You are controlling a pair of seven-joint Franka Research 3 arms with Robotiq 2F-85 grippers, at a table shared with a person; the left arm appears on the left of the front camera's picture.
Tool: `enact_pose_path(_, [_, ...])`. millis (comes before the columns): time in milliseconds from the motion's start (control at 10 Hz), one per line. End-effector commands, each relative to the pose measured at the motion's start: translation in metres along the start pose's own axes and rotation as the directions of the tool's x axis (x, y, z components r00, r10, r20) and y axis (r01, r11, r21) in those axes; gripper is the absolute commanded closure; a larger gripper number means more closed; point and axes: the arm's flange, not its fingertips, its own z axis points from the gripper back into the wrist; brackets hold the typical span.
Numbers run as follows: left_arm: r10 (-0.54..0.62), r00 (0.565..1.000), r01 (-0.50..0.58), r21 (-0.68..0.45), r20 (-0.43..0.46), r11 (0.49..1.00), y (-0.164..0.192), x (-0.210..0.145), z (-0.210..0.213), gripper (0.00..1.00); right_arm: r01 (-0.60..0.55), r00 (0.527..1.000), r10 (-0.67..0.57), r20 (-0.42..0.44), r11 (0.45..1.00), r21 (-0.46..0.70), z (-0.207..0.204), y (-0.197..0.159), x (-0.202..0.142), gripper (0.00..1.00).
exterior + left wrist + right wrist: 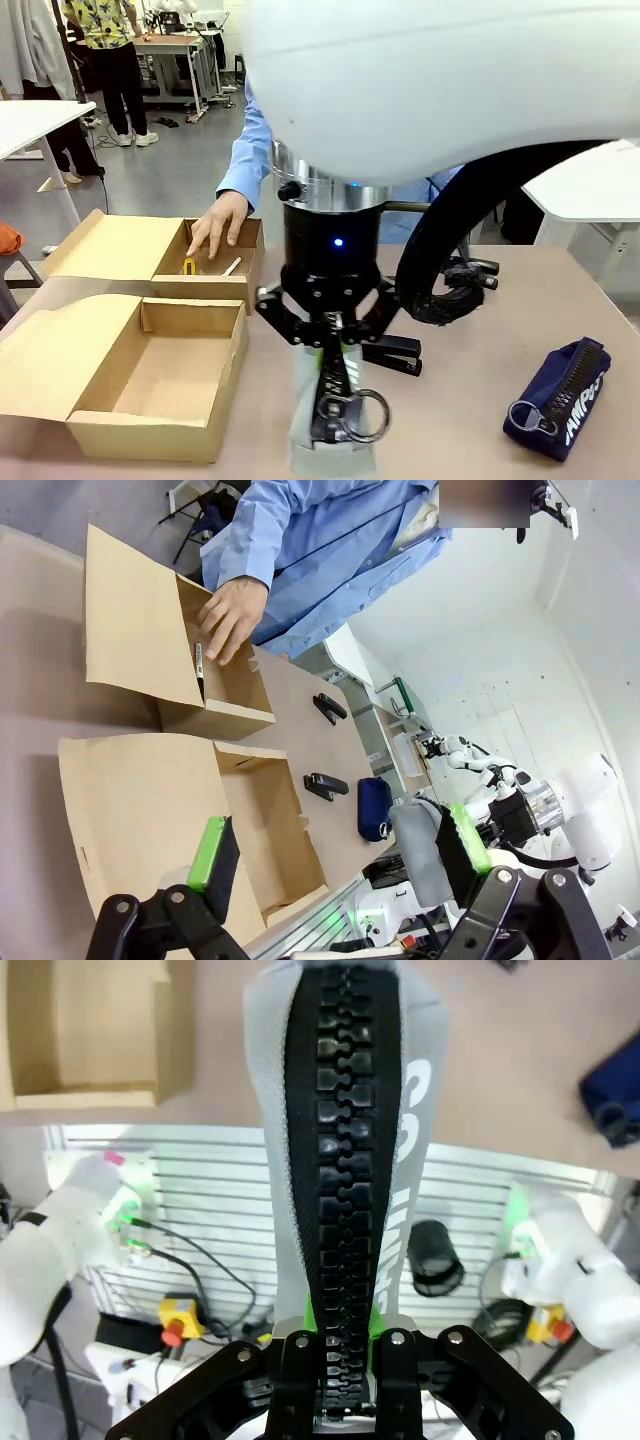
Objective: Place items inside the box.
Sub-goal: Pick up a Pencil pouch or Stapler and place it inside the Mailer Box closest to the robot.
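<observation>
Beige table [460,420] has its far side hidden by a bulky white arm [440,80]. Right of the near open brown cardboard box [140,435], floor bare, the right gripper [330,345] clamps one end of a grey zip pencil case [303,425], lettering cut off. The left gripper [337,845] gapes, holding nothing. Behind that box, another cardboard box [200,288] holds a yellow utility knife [189,266] beside a person's hand [220,225].

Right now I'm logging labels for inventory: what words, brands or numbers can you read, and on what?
"AMPUS": white print running sideways on the navy zip pencil case; a letter before it is unclear.
White letters on the grey zip pencil case start "C"; the rest is too foreshortened to read.
No other print is legible.
</observation>
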Motion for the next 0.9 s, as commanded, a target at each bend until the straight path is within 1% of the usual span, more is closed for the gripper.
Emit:
enact_pose_path(0, [-0.020, 1.000, 0.021, -0.016, 0.012, 1.000, -0.001, 0.000, -0.001, 0.00, 0.059, 0.996, -0.066, 0.054, 0.991, 0.118, -0.011, 0.048, 0.021, 0.89])
enact_pose_path(100, [-0.020, 1.000, 0.021, -0.016, 0.012, 1.000, -0.001, 0.000, -0.001, 0.00, 0.108, 0.989, -0.121, 0.088, 0.984, 0.144, -0.017, 0.078, 0.036, 0.89])
enact_pose_path(400, [-0.020, 1.000, 0.021, -0.016, 0.012, 1.000, -0.001, 0.000, -0.001, 0.00, 0.107, 0.987, -0.131, 0.087, 0.965, 0.241, -0.031, 0.174, 0.072, 0.89])
enact_pose_path(500, [-0.020, 1.000, 0.021, -0.016, 0.012, 1.000, -0.001, 0.000, -0.001, 0.00, 0.039, 0.992, -0.054, 0.117, 0.990, 0.133, -0.039, 0.188, 0.080, 0.89])
enact_pose_path(600, [-0.020, 1.000, 0.021, -0.016, 0.012, 1.000, -0.001, 0.000, -0.001, 0.00, 0.088, 0.992, -0.107, 0.068, 0.968, 0.237, -0.036, 0.123, 0.057, 0.89])
enact_pose_path(700, [-0.020, 1.000, 0.021, -0.016, 0.012, 1.000, -0.001, 0.000, -0.001, 0.00, 0.088, 0.992, -0.107, 0.068, 0.968, 0.237, -0.036, 0.123, 0.057, 0.89])
enact_pose_path(800, [-0.020, 1.000, 0.021, -0.016, 0.012, 1.000, -0.001, 0.000, -0.001, 0.00, 0.064, 0.994, -0.082, 0.076, 0.975, 0.213, -0.058, 0.155, 0.074, 0.89])
